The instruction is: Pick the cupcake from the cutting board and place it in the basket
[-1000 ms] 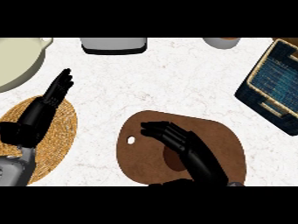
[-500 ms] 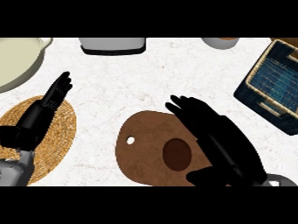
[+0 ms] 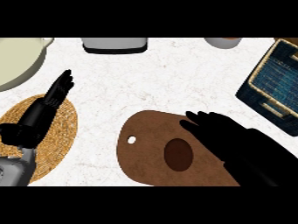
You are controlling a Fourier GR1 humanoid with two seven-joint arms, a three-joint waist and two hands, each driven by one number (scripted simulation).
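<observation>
The right hand [image 3: 241,144] has pulled back nearer, fingers outstretched, empty, right of the cupcake [image 3: 177,154] on the cutting board [image 3: 144,135]; left hand [image 3: 41,113] rests relaxed.

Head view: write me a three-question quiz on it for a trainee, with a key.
1. True or false: the cupcake already lies in the basket.
2. Pick one. The left hand shows above: A) a woven mat; B) a plate; C) the basket.
3. Fill in: the cupcake sits on the ___, near the right hand.

Key: 1 false; 2 A; 3 cutting board.
</observation>
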